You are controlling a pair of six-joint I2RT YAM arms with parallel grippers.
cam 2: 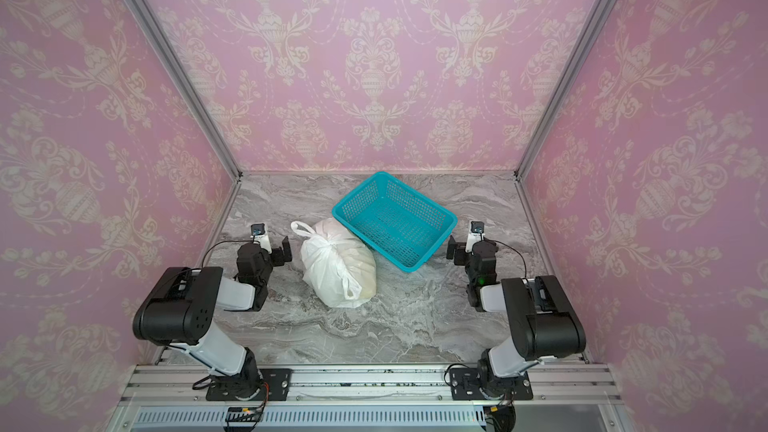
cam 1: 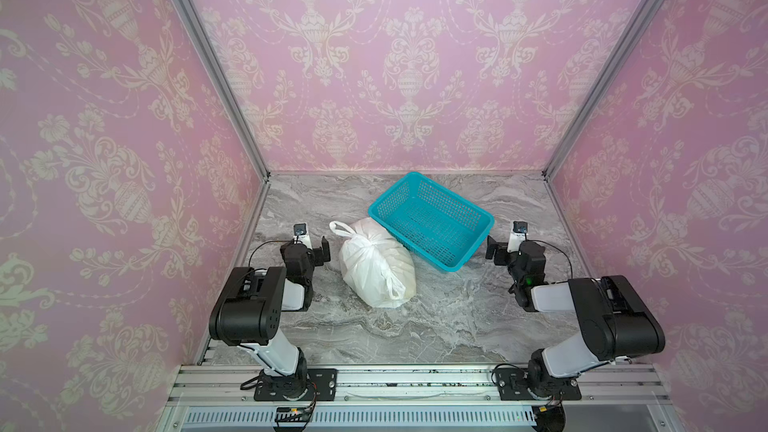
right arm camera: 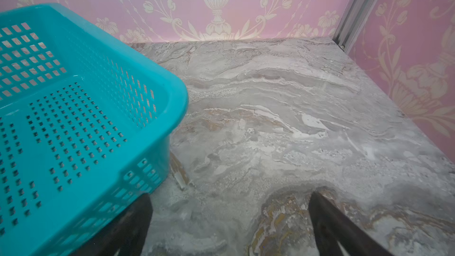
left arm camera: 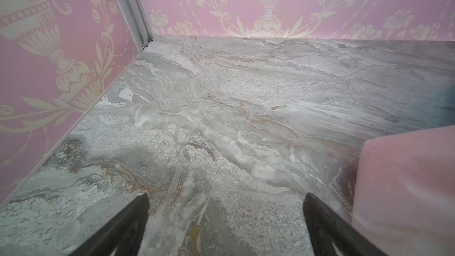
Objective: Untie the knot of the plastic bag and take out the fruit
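A teal mesh basket (cam 1: 432, 222) (cam 2: 395, 220) (right arm camera: 73, 119) sits on the grey marble-look tabletop (cam 1: 436, 326) (cam 2: 395, 326) (left arm camera: 246, 94) (right arm camera: 295, 119), toward 1 o'clock of its middle. It is turned askew, with one corner pointing to 12 o'clock. Pink wallpaper (cam 1: 411, 56) with cream urns and garlands covers the walls at 9, 12 and 3 o'clock. Metal posts (cam 1: 210, 64) rise from the far corners at 11 and 1 o'clock. A metal rail (cam 1: 415, 380) runs along the 6 o'clock edge, with a slotted cable duct (cam 1: 374, 417) just in front of it.
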